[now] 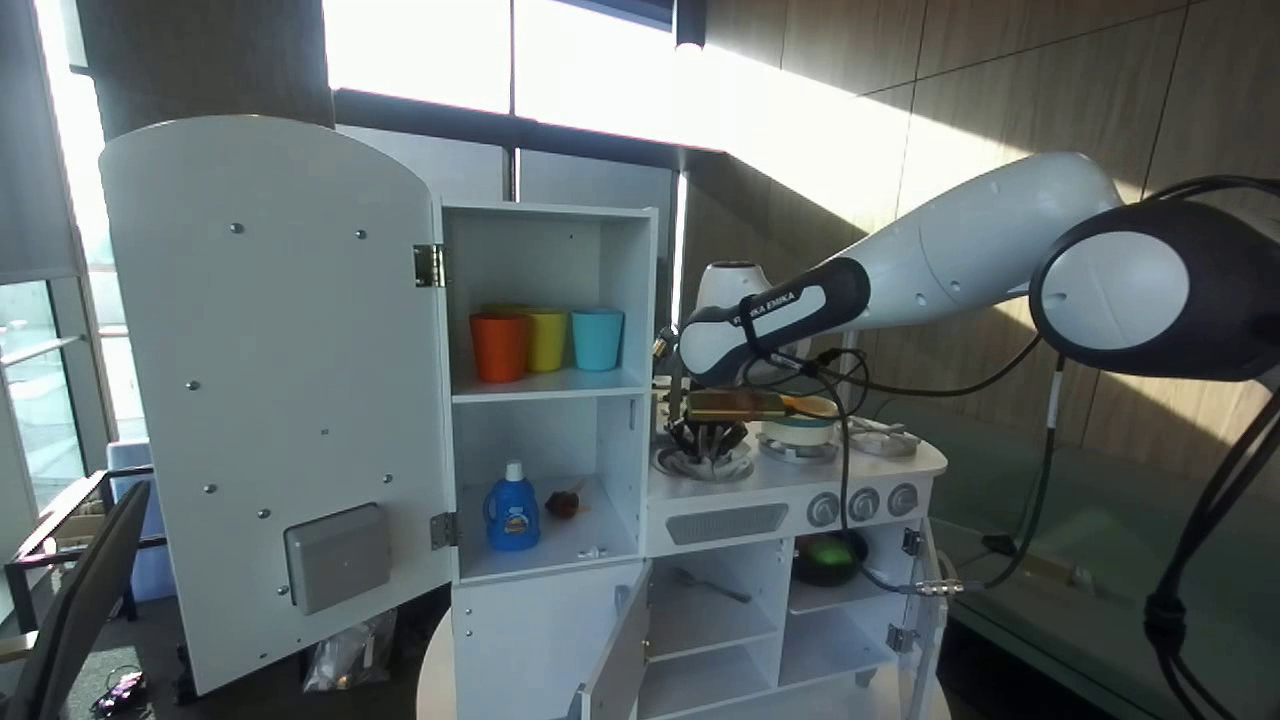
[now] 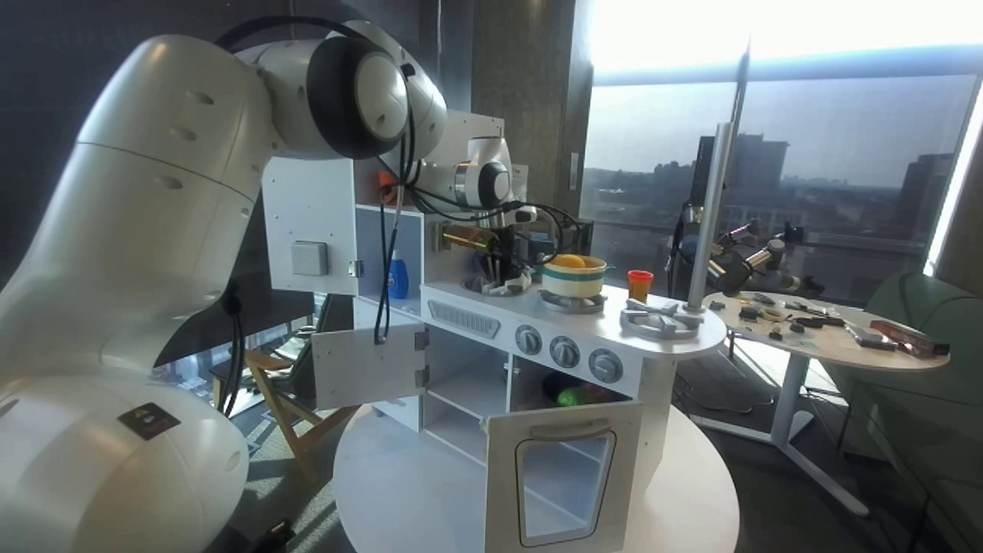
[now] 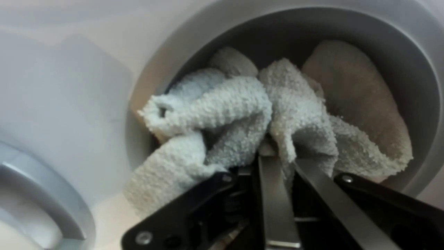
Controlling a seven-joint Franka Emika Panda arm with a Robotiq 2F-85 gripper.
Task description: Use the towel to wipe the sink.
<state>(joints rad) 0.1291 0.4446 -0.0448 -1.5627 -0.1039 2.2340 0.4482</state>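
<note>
The light grey towel (image 3: 236, 100) lies bunched in the round grey sink (image 3: 187, 45) in the wrist view. One part of it hangs over the sink's near left rim. My gripper (image 3: 288, 163) points down into the sink and is shut on a fold of the towel, which sits pinched between its fingertips. In both exterior views the gripper (image 1: 707, 438) (image 2: 499, 265) is over the sink at the fridge end of the white counter. The towel (image 2: 511, 286) shows around the fingers there. The sink floor is mostly hidden under the towel.
A cream pot (image 2: 574, 278) with yellow-orange contents stands on a burner beside the sink. A red-lidded orange jar (image 2: 640, 286) and another burner (image 2: 660, 319) are farther along the counter. The tall cabinet wall (image 1: 645, 420) borders the sink side. The oven door (image 2: 564, 476) hangs open below.
</note>
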